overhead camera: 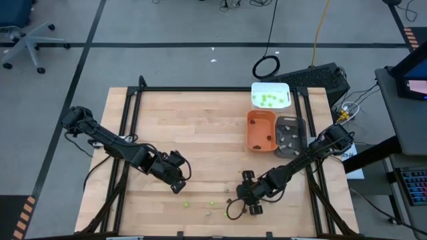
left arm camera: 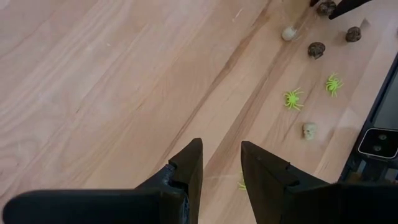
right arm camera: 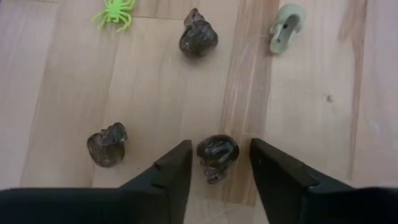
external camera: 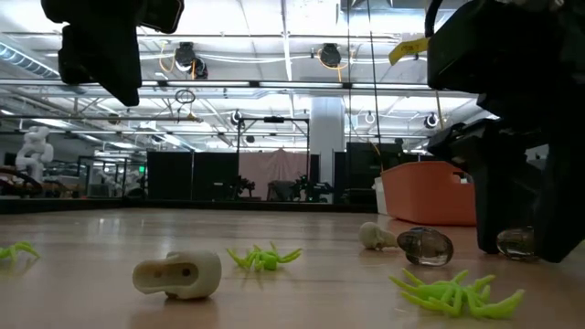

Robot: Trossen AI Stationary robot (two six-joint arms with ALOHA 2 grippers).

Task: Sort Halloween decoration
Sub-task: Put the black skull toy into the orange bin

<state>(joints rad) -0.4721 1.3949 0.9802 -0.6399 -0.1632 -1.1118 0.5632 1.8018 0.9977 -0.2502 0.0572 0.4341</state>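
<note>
The Halloween decoration lies mostly scattered on the near part of the worktop (overhead camera: pixel 200 133), between the two arms: lime-green spiders (left arm camera: pixel 293 98), dark brown skulls (right arm camera: pixel 198 34) and pale beige-grey skulls (right arm camera: pixel 284 27), all loose on the wood and apart from one another. One dark brown skull (right arm camera: pixel 216 155) sits right between the spread fingers of the right claw (overhead camera: pixel 250 197), which is lowered over it at the near right of the worktop; the fingers stand open on either side and no contact with the piece shows. Another brown skull (right arm camera: pixel 107 144) lies just beside that claw. In the low view a pale skull (external camera: pixel 178 274) rests on its side with green spiders (external camera: pixel 262 258) near it. The left claw (overhead camera: pixel 177 179) hangs over bare wood at the near left, released and holding nothing, with one green spider close by its fingertips. At the far right stand three trays side by side or nearly so: a white tray (overhead camera: pixel 270 87) with green pieces inside, an orange tray (overhead camera: pixel 251 131) with dark pieces in it, and a grey tray (overhead camera: pixel 298 137) with pale pieces.
</note>
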